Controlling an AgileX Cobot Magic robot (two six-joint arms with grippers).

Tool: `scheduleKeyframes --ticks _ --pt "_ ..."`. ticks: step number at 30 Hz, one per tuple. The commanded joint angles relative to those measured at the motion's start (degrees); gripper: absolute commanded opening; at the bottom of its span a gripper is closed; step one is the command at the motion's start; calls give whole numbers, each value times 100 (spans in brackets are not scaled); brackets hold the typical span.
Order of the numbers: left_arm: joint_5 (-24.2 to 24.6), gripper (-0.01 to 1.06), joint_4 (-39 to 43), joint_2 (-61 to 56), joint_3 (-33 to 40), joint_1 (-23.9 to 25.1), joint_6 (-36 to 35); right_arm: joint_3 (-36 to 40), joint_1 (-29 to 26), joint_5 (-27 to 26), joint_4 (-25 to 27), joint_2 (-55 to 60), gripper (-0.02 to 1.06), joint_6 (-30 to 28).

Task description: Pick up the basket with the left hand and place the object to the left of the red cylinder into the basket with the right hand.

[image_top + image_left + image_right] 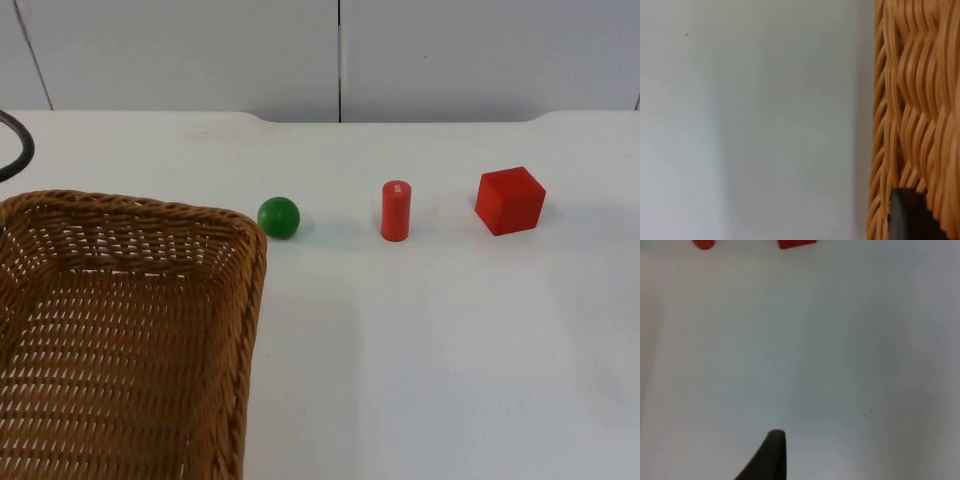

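The woven wicker basket (120,320) looms large at the left of the top view and casts a faint shadow on the table to its right, as if raised. My left gripper (910,215) sits against the basket's woven wall (915,100), shut on it. A green ball (278,217) lies just left of the upright red cylinder (395,210), and a red cube (510,200) stands to the cylinder's right. My right gripper (771,452) hovers over bare white table, well short of the red cylinder (703,244) and the red cube (796,243).
The white table top (450,350) stretches bare in front of the three objects. A grey partition wall (340,50) closes off the back edge.
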Motion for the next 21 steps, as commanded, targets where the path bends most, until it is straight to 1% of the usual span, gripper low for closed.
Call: scheduleKeyframes --ticks 1,4,5,6,10,11,15,16,17,19,20,21 --pt "96 0 -149 -81 16 22 23 -240 178 9 205 141 105 -135" --pt "96 0 -149 -81 16 22 23 -989 874 -124 214 774 105 -90" --pt "96 0 -149 -81 16 22 23 -1390 1290 -246 143 1243 105 -11" --pt "96 0 -149 -81 16 22 23 -1390 1290 -246 143 1243 105 -11" --pt "96 0 -149 -81 16 22 54 -2817 2121 -270 103 2764 105 90" --pt "96 0 -149 -81 16 22 54 -2817 2121 -270 103 2764 105 90" --pt "63 0 -149 -81 16 22 67 -4515 2668 -190 65 4408 105 90" --pt "63 0 -149 -81 16 22 67 -4515 2668 -190 65 4408 105 90" --pt "51 0 -149 -81 16 22 67 -5133 2837 -94 -78 4948 105 114" --pt "51 0 -139 -81 16 22 67 -6060 3014 107 -390 5704 105 341" --pt "51 0 -139 -81 16 22 67 -6060 3014 107 -390 5704 105 341" --pt "39 0 -139 -81 16 22 67 -6518 3103 219 -634 6000 105 452"
